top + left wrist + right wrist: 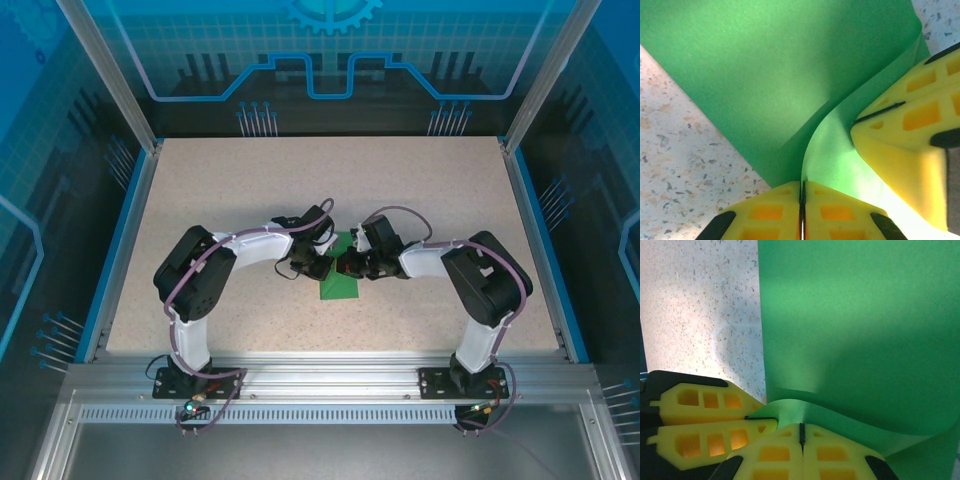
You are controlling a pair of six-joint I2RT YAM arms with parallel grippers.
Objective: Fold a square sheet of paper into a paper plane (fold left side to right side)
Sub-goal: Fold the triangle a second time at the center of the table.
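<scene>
"Two arms, one sheet. Where does the sheet lie?" asks Ana.

"Mid-desk (420, 190), between the left arm (200, 275) and the right arm (480, 280)," Ben notes. "The square sheet of paper (339, 282) is bright green. Most of it is flat on the speckled top, and one edge is lifted in a curl."

"Left jaws?"

"Almost closed, seen from the left wrist, with the yellow pads all but touching. The curled edge runs down into the seam between them, but the paper is not yet pinched there. The right jaws stand just beside, against the lifted flap."

"Right jaws?"

"Closed, seen from the right wrist, leaving only a thin dark slit. The raised green flap meets that slit, so they grip the same lifted edge. The left jaws sit close at the side. Whether the two pairs touch, the pictures cannot tell."
</scene>
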